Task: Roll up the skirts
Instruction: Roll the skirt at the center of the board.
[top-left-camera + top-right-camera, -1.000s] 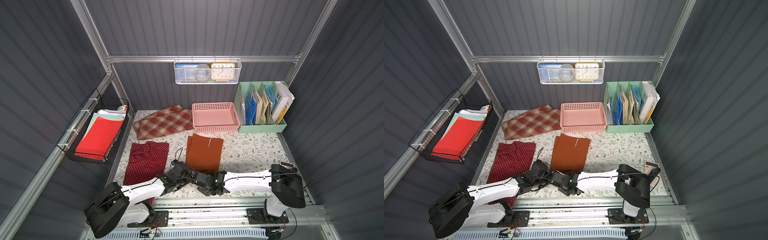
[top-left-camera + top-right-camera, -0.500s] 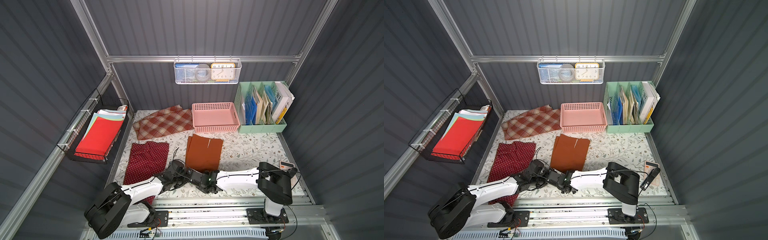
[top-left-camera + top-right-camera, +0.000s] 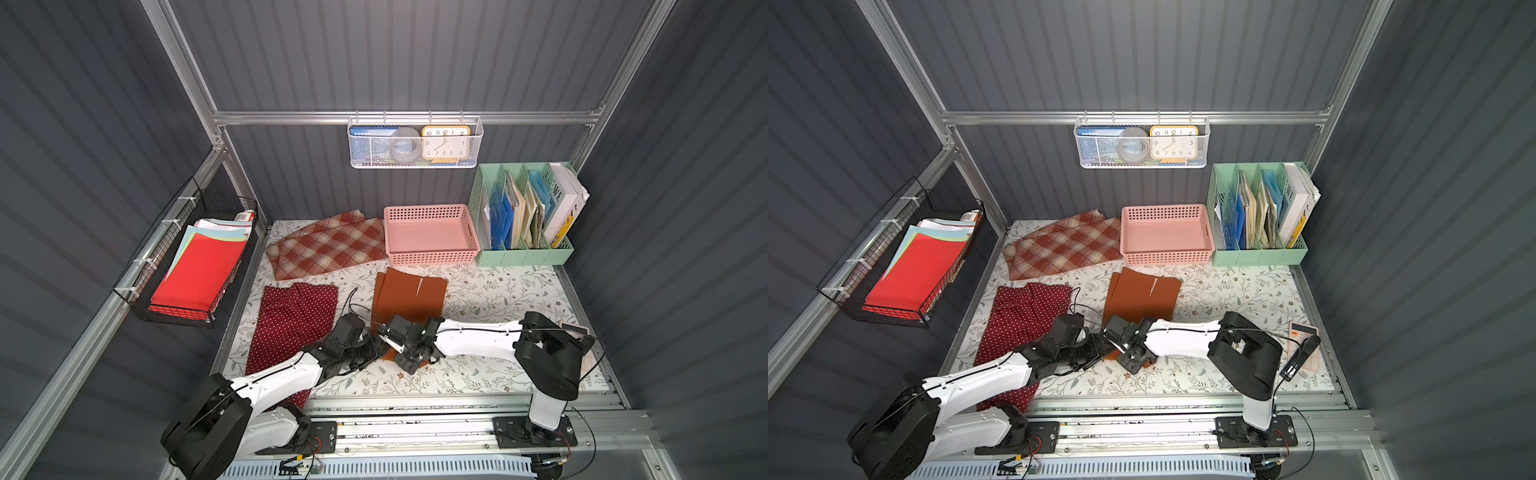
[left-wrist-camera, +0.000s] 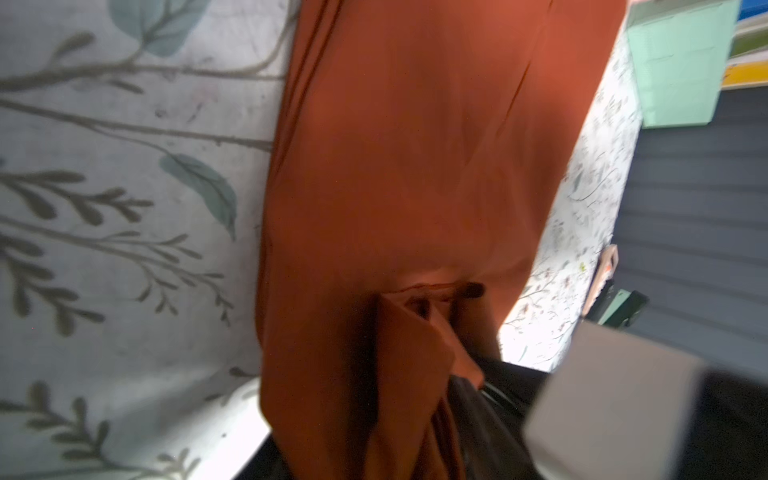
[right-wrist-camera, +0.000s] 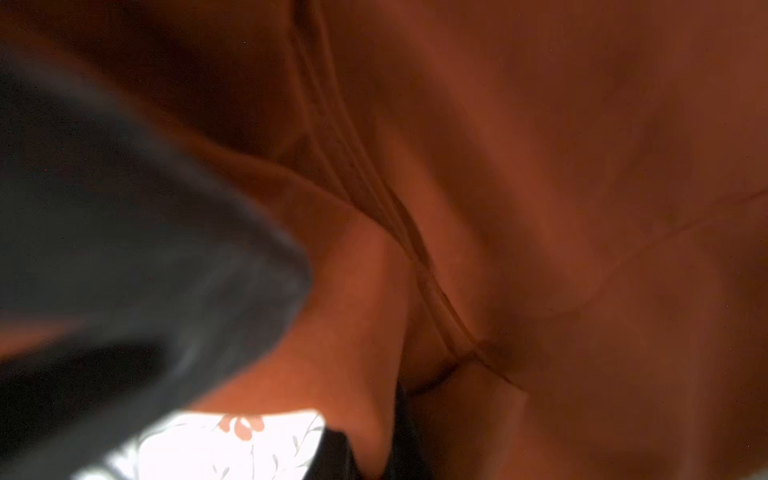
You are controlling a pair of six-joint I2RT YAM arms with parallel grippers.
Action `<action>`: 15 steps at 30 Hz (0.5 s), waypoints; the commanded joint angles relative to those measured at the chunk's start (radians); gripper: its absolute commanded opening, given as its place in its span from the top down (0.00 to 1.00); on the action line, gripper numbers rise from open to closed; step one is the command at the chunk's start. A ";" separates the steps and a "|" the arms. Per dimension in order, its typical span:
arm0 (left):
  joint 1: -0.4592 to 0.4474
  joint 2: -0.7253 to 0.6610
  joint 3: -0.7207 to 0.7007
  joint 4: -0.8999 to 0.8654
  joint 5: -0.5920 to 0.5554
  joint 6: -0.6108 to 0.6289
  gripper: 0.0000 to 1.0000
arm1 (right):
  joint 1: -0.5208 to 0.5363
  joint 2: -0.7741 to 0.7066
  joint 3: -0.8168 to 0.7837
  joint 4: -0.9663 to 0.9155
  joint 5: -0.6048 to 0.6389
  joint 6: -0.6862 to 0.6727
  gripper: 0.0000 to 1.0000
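Rust-orange skirt (image 3: 409,299): middle of the table (image 3: 498,291), hem lifted at its 6 o'clock edge.
Right pincer (image 3: 392,349): clenched on that hem.
Left pincer (image 3: 372,351): at its 9 o'clock; opening.

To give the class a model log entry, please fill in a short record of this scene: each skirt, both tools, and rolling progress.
rust-orange skirt: middle of the table, mostly flat, near edge lifted in a fold
polka-dot skirt: flat, beside it, partly under the left arm
plaid skirt: flat at the back, next to the pink basket
right tool: shut on the rust-orange skirt's near edge
left tool: at that same edge; opening
skirts rolled: none
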 commanded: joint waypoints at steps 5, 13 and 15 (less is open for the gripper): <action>0.011 -0.207 0.034 -0.177 -0.157 0.002 0.26 | -0.154 0.036 -0.079 -0.029 -0.693 0.075 1.00; 0.010 -0.277 0.011 -0.208 -0.174 0.014 0.27 | -0.305 0.074 -0.057 0.077 -0.972 0.224 1.00; 0.010 -0.263 -0.002 -0.202 -0.170 0.031 0.29 | -0.352 0.126 -0.026 0.060 -0.970 0.252 1.00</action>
